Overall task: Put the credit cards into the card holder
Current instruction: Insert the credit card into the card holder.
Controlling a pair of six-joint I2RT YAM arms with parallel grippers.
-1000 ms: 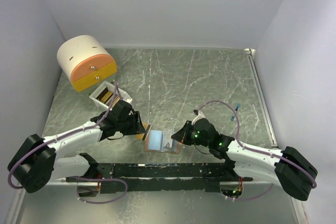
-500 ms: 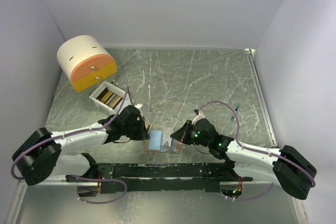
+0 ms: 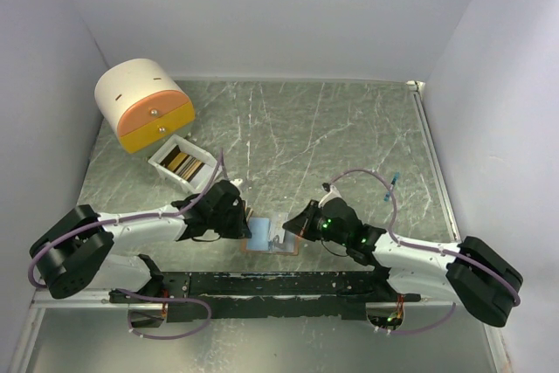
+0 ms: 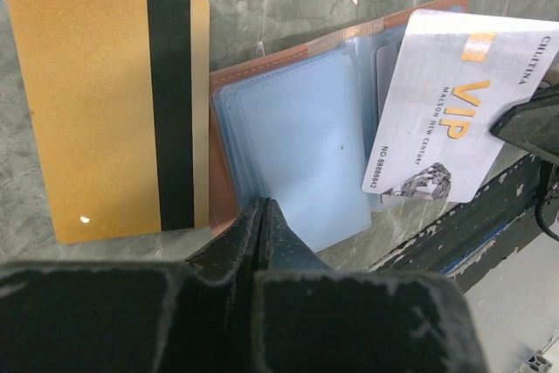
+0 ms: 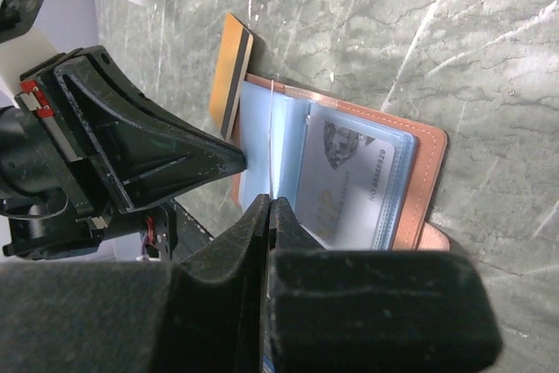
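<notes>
Left fingers (image 4: 236,246) advanced; gold card (image 4: 96,102) flanks holder (image 4: 297,155).

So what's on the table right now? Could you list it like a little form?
card holder: open, pale blue pockets facing up
gold card: flat on the table, against the holder's left edge
silver VIP card: tilted over the holder's right side, held in the right gripper
left gripper: shut, tips at the blue pockets
right gripper: shut, tips at the holder's edge
white box: more cards inside
drawer unit: back left corner
</notes>
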